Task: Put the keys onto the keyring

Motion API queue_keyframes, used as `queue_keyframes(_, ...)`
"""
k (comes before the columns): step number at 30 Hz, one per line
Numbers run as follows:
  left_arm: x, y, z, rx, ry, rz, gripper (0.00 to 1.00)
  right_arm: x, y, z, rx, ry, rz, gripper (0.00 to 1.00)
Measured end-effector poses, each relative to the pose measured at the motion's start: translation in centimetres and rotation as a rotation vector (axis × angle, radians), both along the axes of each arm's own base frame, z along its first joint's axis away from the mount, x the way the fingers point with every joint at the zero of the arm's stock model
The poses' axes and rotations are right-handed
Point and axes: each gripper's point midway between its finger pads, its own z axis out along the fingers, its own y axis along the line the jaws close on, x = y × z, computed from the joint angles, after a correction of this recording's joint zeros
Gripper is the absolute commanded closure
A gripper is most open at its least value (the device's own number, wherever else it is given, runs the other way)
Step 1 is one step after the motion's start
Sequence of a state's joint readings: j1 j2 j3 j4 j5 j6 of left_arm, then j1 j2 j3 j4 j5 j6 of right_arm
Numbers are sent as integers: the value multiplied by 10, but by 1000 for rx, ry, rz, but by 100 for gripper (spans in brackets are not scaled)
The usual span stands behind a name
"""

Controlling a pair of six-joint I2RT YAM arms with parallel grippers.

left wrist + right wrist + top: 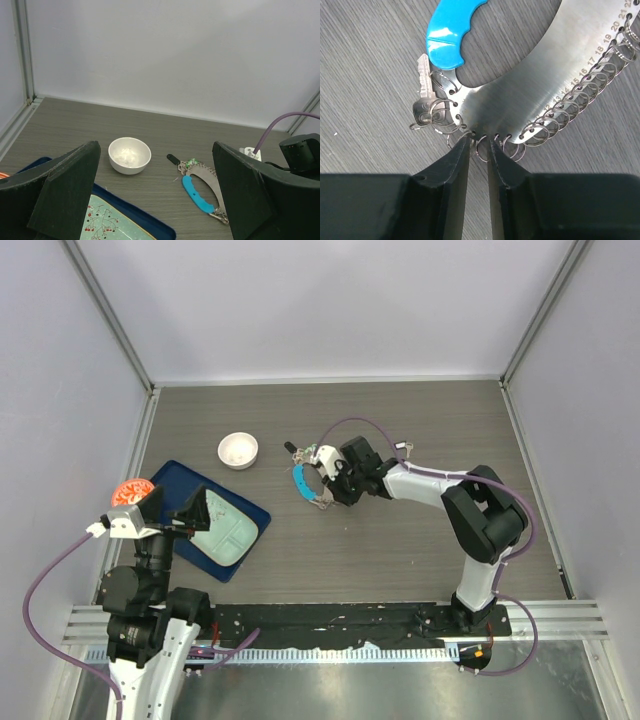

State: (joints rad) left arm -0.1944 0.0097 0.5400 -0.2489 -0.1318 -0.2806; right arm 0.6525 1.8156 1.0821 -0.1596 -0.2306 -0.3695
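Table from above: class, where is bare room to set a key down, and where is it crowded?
Free: the strip between bowl, keyring and back wall; the near middle between tray and right arm. Crowded: around the keyring, where that arm reaches.

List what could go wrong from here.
1. The right gripper is slightly open around just one thin wire loop at the keyring edge; the loop may slip out or twist between the fingertips.
2. Pulling on that loop would likely drag the whole keyring across the table, swinging the key beside the blue handle.
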Motion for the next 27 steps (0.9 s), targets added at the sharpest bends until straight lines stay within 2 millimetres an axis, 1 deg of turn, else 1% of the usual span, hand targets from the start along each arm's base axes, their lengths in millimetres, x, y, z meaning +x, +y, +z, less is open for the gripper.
queue_keyframes(2,0,0,0,0,0,0,0,0,1,1,-3,2,3,67)
queue_keyframes(6,0,0,0,0,0,0,0,-1,3,3,-11,-7,1,67)
queue_keyframes(15,0,0,0,0,0,0,0,-3,4,10,-37,-18,-33,67)
queue_keyframes(23,0,0,0,0,0,0,0,-6,10,14,-34,-10,-48,68)
queue_keyframes(27,0,0,0,0,0,0,0,-7,13,17,-31,-8,-48,69)
